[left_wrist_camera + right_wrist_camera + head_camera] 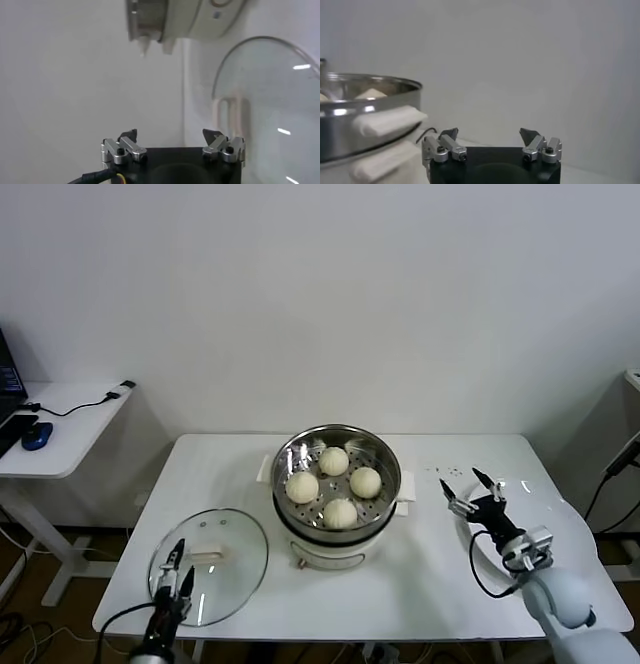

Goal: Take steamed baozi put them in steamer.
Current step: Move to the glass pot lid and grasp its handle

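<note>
Sitting inside the steamer (337, 474) at the table's (220, 464) centre, four steamed baozi (334, 461) rested on the perforated steel floor in a diamond pattern, close together but apart. You saw the steel basket seated on its cream-white pot body, side handles projecting outward. Beside the steamer on the robot's left, the glass lid (225, 554) lay flat on the table, white handle up. On the robot's right, the white plate (545, 514) lay near the table edge. You found the left gripper (176, 569) over the lid's outer rim, fingers spread apart, holding nothing. The right gripper (464, 482) hovered over the plate's inner edge, fingers likewise spread and unloaded.
</note>
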